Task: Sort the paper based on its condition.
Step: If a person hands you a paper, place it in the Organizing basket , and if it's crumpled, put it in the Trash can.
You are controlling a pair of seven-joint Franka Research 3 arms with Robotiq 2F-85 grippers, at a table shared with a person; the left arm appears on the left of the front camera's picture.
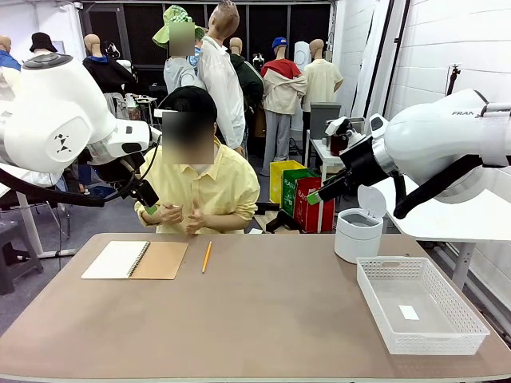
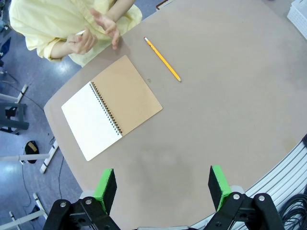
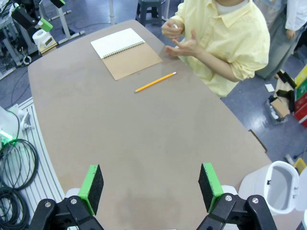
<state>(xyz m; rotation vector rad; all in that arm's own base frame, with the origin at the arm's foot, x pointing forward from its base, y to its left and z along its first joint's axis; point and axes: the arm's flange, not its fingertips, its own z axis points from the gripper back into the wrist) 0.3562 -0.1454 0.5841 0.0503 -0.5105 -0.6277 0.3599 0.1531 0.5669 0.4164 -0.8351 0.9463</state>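
Hovering high over left end of bench (image 1: 263,319), left tool (image 2: 162,184) stood wide, holding nothing; judged waiting posture, leaving bench free for person. Spiral notebook (image 1: 136,259) lay open below it, white page up, pencil (image 1: 207,257) just beside. Person's hands (image 1: 182,215) met at far edge, something small and white between them; possibly paper, could not tell. Right tool (image 3: 151,184) likewise wide, empty, raised. White bin (image 1: 357,234) and white basket (image 1: 371,291) sat at right, likely sorting destinations; small tag (image 1: 408,312) lay in basket.

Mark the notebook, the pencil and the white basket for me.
notebook (image 1: 160,260): front view, on its brown cover.
pencil (image 1: 207,257): front view, on the middle of its shaft.
white basket (image 1: 372,303): front view, on its left wall.
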